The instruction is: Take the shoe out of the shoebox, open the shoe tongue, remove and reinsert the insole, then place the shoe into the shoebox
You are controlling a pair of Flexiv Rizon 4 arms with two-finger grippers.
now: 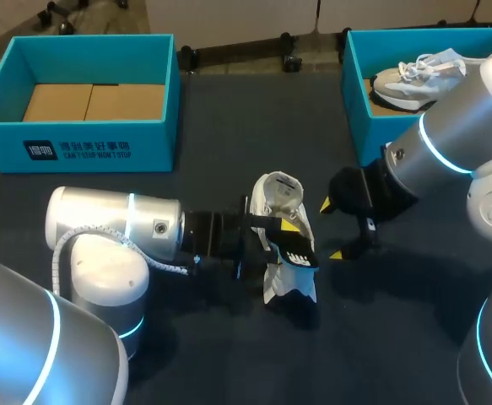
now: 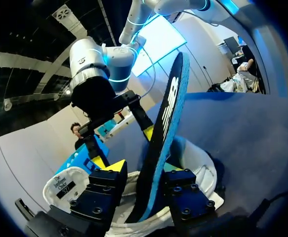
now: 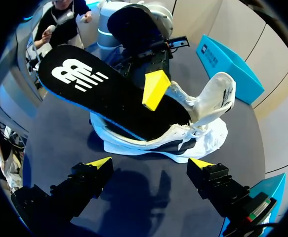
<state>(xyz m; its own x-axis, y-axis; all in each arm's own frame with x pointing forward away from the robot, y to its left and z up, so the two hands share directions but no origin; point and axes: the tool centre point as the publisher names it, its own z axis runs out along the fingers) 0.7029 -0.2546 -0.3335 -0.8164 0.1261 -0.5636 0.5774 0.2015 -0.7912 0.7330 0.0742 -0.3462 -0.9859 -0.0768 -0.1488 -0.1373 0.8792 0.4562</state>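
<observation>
A white shoe [image 1: 281,283] stands on the dark table, its tongue [image 1: 279,190] pulled up and open. A black insole [image 1: 296,246] sticks out of its opening at a slant, one end inside. My left gripper [image 1: 284,236] reaches in from the left with the insole [image 2: 168,113] between its fingers. The left gripper [image 2: 143,167] is open: one finger lies against the insole and a gap shows at the other. My right gripper [image 1: 331,229] hangs open just right of the shoe [image 3: 183,143], touching nothing. In its own view the right gripper [image 3: 148,163] faces the insole [image 3: 99,94].
A teal shoebox [image 1: 77,143] with a bare cardboard floor sits at the back left. A second teal shoebox [image 1: 359,93] at the back right holds a grey shoe [image 1: 414,76]. My right arm's elbow overlaps that box.
</observation>
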